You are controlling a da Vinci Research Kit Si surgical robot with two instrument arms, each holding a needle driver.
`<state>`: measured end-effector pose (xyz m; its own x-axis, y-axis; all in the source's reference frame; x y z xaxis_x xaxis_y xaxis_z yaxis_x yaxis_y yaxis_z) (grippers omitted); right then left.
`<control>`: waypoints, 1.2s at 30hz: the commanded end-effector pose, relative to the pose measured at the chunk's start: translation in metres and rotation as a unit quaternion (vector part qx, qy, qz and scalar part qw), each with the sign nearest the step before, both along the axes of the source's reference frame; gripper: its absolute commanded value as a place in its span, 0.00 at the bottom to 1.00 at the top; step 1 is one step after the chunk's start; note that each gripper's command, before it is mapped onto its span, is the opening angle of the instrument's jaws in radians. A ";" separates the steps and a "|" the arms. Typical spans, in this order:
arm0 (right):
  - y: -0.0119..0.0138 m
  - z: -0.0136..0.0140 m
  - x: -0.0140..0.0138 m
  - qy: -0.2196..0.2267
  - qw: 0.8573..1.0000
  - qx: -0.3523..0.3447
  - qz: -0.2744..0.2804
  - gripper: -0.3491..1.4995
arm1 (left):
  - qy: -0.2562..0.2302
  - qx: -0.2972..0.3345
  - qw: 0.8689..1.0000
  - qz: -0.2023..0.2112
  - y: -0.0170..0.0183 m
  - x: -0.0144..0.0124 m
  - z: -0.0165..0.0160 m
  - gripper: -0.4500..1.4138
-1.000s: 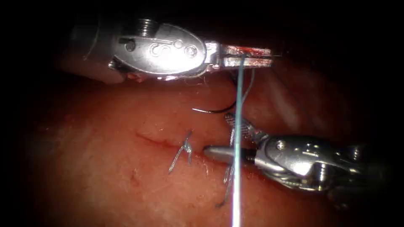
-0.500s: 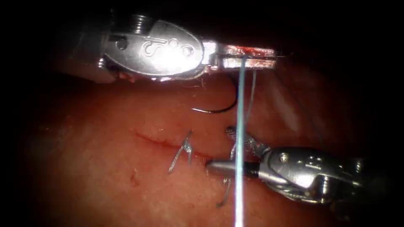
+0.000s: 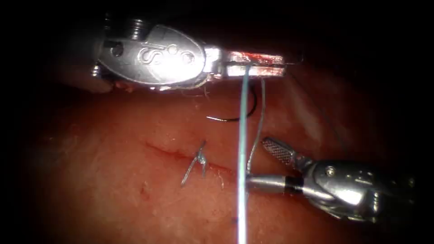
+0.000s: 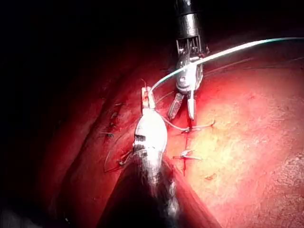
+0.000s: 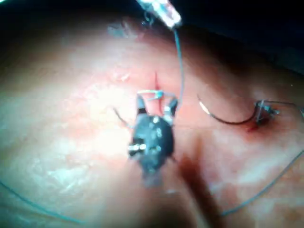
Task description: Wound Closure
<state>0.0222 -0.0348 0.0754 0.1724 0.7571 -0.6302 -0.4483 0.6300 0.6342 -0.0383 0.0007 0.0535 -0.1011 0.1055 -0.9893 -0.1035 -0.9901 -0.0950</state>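
My left tool (image 3: 255,64) comes in over the far side of the tissue (image 3: 113,203), jaws shut on the pale thread (image 3: 242,149). The thread runs taut down across the cut (image 3: 167,152). A thinner strand (image 3: 257,131) curves down to the tip of my right tool's lower jaw. My right tool (image 3: 256,161) stands open at the cut's right end, holding nothing. The dark curved needle (image 3: 235,118) rests on the tissue beyond the cut, held by neither tool; it also appears as the needle (image 5: 228,118) beside the right tool (image 5: 156,102). The left tool (image 4: 146,97) holds the thread (image 4: 228,50).
A tied stitch with cut thread ends (image 3: 199,159) sits on the cut to the left of the taut thread. More stitches (image 4: 190,154) cross the cut in the left wrist view. Red fluid stains the left tool's jaws and the cut line.
The left tool has shifted left, carrying the taut thread left with it. The right tool has drawn back to the right and slightly down, its jaws still open.
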 end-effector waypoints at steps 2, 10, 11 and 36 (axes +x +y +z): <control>0.0000 0.0015 0.0000 -0.005 1.000 0.008 -0.002 0.76 | 0.000 -0.002 1.000 0.002 0.0000 -0.0004 0.0004 0.00; 0.0008 0.0029 0.0011 -0.014 1.000 0.012 -0.003 0.76 | 0.000 -0.001 1.000 0.003 -0.0008 -0.0008 -0.0006 0.00; 0.0008 0.0032 0.0015 -0.018 1.000 0.013 -0.004 0.76 | 0.000 -0.001 1.000 0.003 -0.0009 -0.0008 -0.0007 0.00; 0.0009 0.0051 0.0057 0.006 1.000 0.021 -0.022 0.76 | 0.001 -0.002 1.000 0.005 -0.0012 -0.0010 -0.0010 0.00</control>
<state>0.0272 -0.0338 0.0801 0.1990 0.7761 -0.5984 -0.4152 0.6199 0.6658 -0.0388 -0.0008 0.0520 -0.1050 0.1053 -0.9889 -0.0933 -0.9910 -0.0957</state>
